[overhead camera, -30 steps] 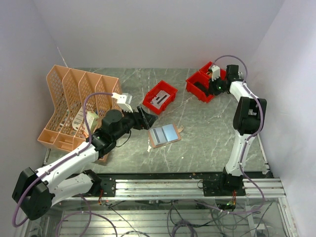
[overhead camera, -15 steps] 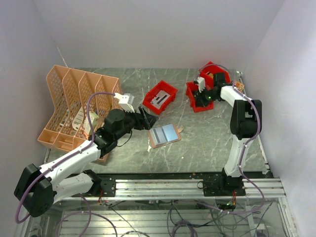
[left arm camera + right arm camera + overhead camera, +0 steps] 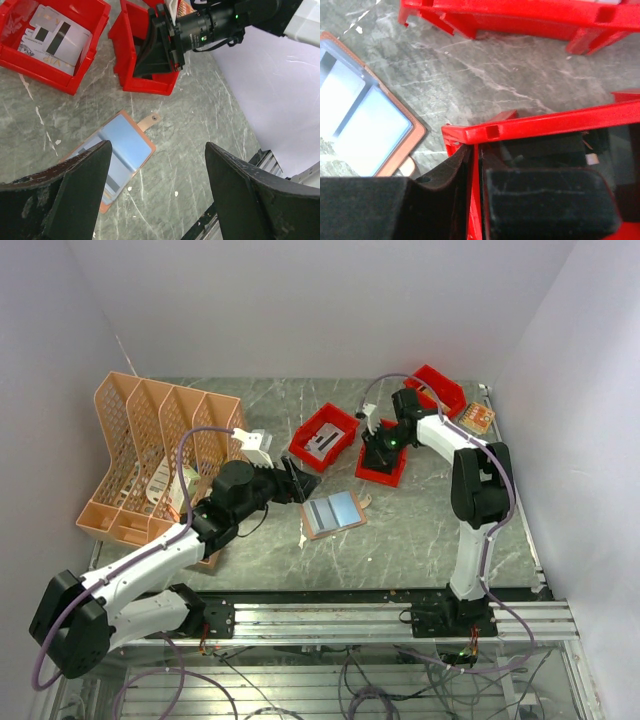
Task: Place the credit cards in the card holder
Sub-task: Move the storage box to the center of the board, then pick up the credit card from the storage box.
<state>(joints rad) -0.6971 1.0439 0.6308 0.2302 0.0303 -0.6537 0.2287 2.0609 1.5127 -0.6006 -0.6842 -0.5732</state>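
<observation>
Right gripper [image 3: 474, 170] pinches one wall of a red bin [image 3: 150, 82], a finger each side; left gripper [image 3: 157, 147] hangs wide open and empty over the card holder [image 3: 333, 512], which lies open mid-table. Whitish striped card [image 3: 54, 36] sits in a second red bin [image 3: 45, 74] toward the far edge. Risk: the thin-wall pinch could slip, or the bin tip onto the holder.

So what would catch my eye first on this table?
Probably the right gripper, stretched toward the middle of the table and pinching the wall of a red bin. Nearer the arm bases, the tan card holder lies open, with the open left gripper poised close by. The peach mesh rack fills the far left corner.
</observation>
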